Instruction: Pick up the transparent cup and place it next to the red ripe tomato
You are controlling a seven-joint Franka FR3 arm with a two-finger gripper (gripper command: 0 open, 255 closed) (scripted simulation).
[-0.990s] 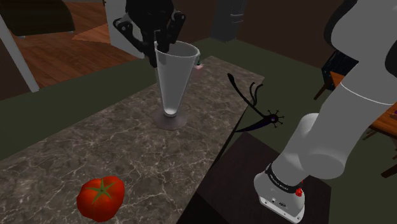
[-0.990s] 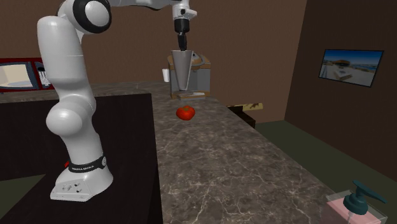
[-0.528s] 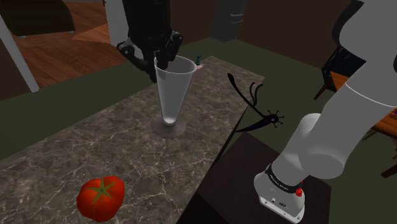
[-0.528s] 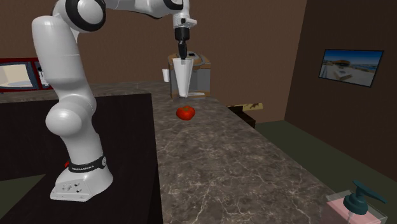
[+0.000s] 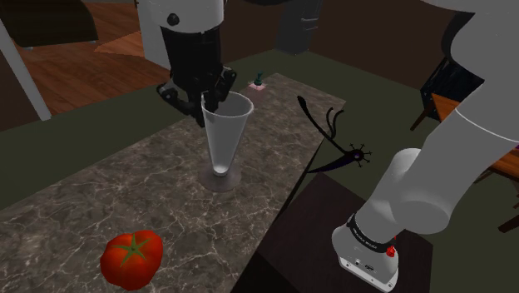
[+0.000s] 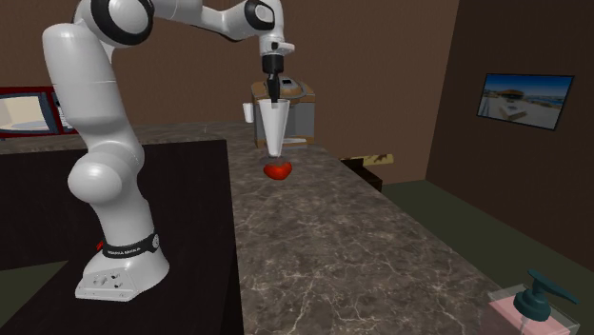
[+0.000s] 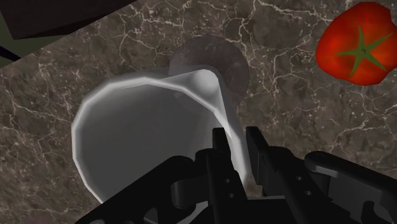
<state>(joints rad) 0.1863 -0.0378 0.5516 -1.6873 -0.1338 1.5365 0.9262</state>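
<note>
The end effector (image 7: 236, 139) is pinching the transparent cup (image 5: 223, 137) by its rim wall. Carrying it level and lowering it gently onto the surface (image 5: 75, 200) just beside the tomato (image 5: 131, 258) is looking wisest.

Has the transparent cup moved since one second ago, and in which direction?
Yes. In the shoulder view the cup, clasped at its rim by the gripper, has moved down through the air toward the countertop; the tomato has stayed in place.

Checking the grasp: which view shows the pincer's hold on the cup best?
The wrist view: the pincer clasps the cup wall between its fingers. The shoulder view shows it at the rim, less plainly; the second exterior view shows both from afar.
</note>
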